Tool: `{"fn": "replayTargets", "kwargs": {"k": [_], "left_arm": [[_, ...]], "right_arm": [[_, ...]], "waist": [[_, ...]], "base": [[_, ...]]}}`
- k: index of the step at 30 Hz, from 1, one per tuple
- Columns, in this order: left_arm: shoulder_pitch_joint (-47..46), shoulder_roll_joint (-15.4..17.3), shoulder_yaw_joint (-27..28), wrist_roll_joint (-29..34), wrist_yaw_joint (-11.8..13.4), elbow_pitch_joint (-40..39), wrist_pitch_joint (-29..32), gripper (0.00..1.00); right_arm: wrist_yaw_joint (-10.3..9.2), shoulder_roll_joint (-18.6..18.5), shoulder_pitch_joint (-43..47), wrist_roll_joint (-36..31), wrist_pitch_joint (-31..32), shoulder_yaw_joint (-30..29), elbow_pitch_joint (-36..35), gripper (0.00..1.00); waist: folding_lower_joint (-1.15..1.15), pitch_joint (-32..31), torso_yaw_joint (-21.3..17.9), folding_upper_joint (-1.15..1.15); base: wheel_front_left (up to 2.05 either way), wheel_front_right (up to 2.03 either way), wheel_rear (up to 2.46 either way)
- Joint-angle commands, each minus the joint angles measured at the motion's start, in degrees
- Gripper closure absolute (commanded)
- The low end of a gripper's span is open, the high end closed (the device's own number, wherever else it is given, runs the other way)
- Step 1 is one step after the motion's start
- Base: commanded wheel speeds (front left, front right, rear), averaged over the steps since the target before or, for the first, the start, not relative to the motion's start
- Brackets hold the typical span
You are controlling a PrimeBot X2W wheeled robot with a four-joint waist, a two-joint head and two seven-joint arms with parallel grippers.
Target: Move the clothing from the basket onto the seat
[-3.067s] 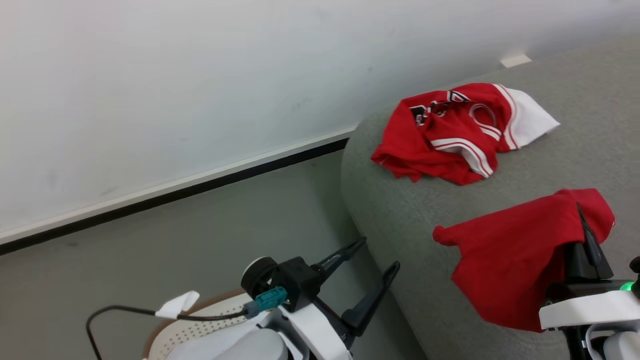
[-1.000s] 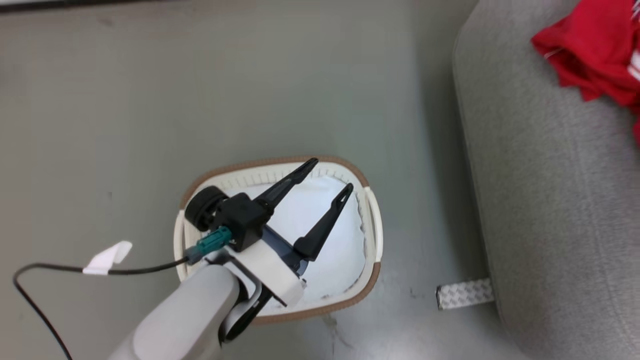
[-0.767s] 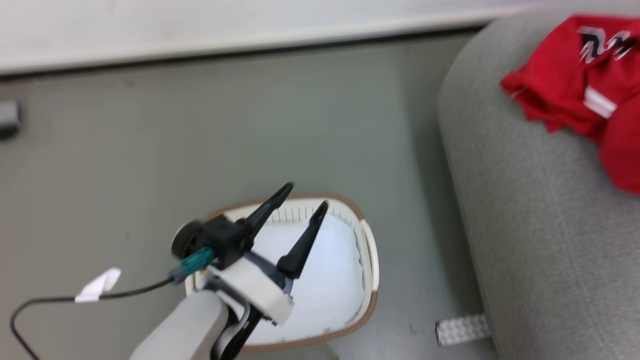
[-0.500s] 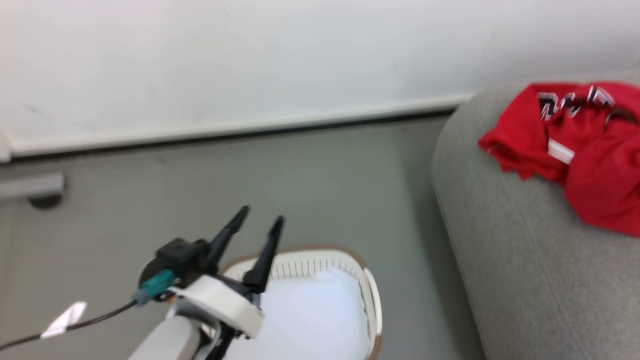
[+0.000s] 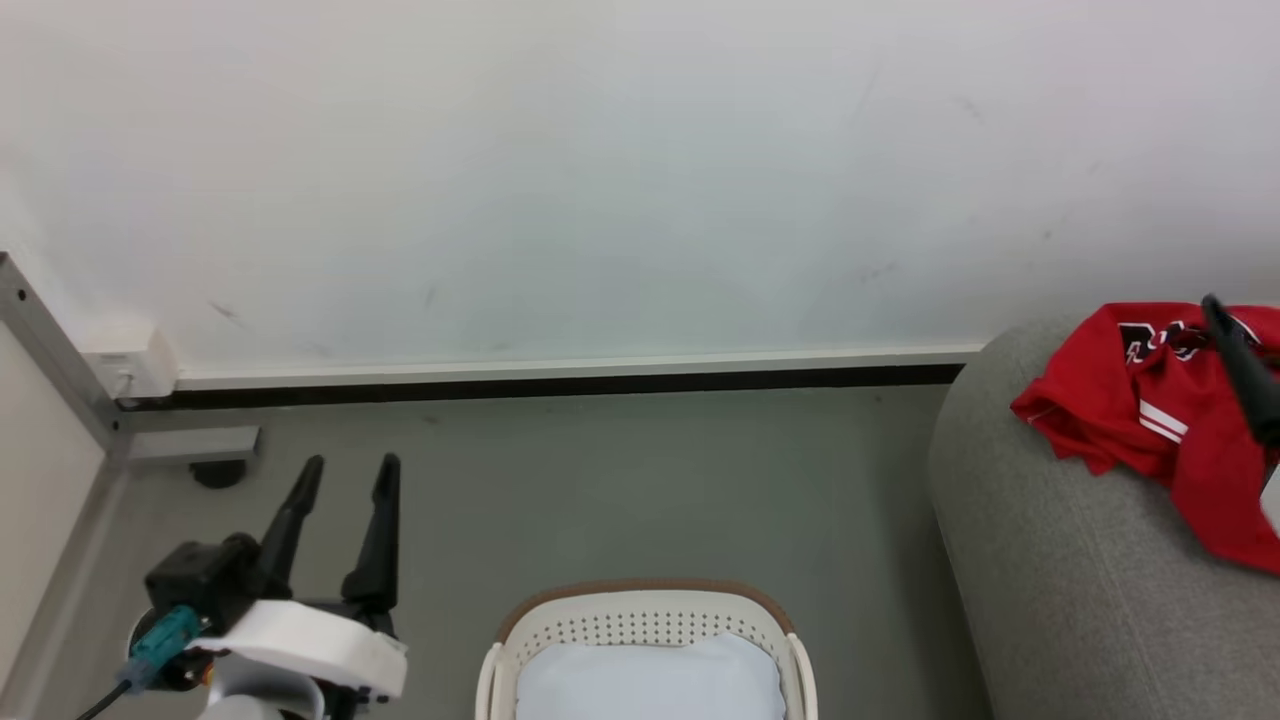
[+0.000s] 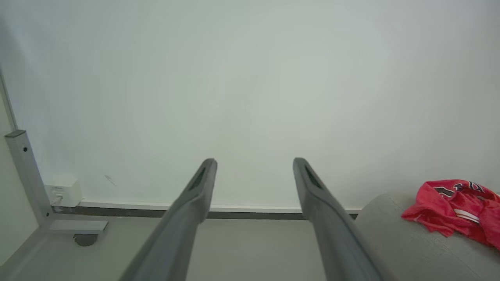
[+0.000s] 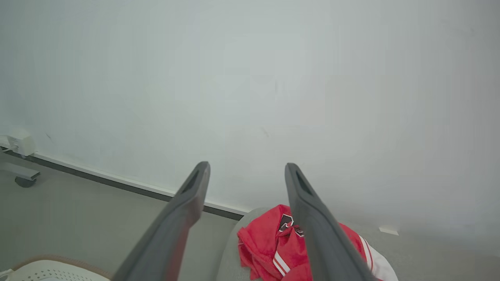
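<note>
The red clothing (image 5: 1120, 410) lies crumpled on the left end of the grey seat (image 5: 1040, 570), white stripes and black lettering showing. At the bottom centre stands the white basket (image 5: 640, 608) with its brown rim, a pale cushion (image 5: 650, 685) inside it. My left gripper (image 5: 348, 468) is open and empty over the floor, left of the basket. In the left wrist view the left gripper (image 6: 254, 164) points at the wall, with the clothing (image 6: 453, 203) far right. One right finger (image 5: 1240, 365) shows in front of the clothing. My right gripper (image 7: 247, 168) is open and empty above the clothing (image 7: 265, 246).
A white wall with a dark baseboard (image 5: 560, 385) runs across the back. A grey metal post with a foot and caster (image 5: 215, 468) and a white wall box (image 5: 130, 365) stand at the far left. Grey floor lies between basket and wall.
The head camera has tilted up from the basket towards the wall. My left gripper has swung left off the basket and stays open. A right finger has come in at the right edge.
</note>
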Motion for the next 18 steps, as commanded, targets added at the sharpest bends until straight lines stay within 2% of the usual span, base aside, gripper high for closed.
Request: {"fn": "replayTargets", "kwargs": {"k": [1, 5, 10, 15, 18], "left_arm": [[1.38, -0.17, 0.98, 1.24, -0.09, -0.45, -0.01, 0.0], [4.27, -1.77, 4.12, 3.0, -0.81, -0.76, 0.0, 0.0], [7.83, -4.31, 8.5, 5.96, -2.21, -0.3, -0.01, 0.0], [10.31, -7.46, 12.81, 9.74, -3.44, -0.85, -0.01, 0.0], [11.71, -9.22, 15.01, 11.44, -4.64, -0.83, -0.02, 0.0]], "right_arm": [[-0.14, 0.97, 3.04, -1.79, -1.71, -1.26, -1.11, 0.0], [-0.13, 6.21, 11.08, -6.88, -6.9, -7.06, -4.26, 0.0], [-0.13, 15.32, 20.98, -11.53, -12.98, -13.84, -8.25, 0.0], [-0.13, 22.46, 27.65, -15.9, -17.68, -16.12, -9.41, 0.0], [-0.13, 24.54, 29.45, -19.15, -19.22, -15.98, -8.69, 0.0]], "waist": [[0.02, -0.54, 0.73, 0.0], [0.02, -0.88, 1.19, 0.0], [0.02, -1.02, 1.25, 0.0], [0.02, -0.62, 1.05, 0.0], [0.02, -0.37, 0.73, 0.0]], "base": [[0.0, 0.0, 0.0], [0.0, 0.0, 0.0], [0.0, 0.0, 0.0], [0.0, 0.0, 0.0], [0.0, 0.0, 0.0]]}}
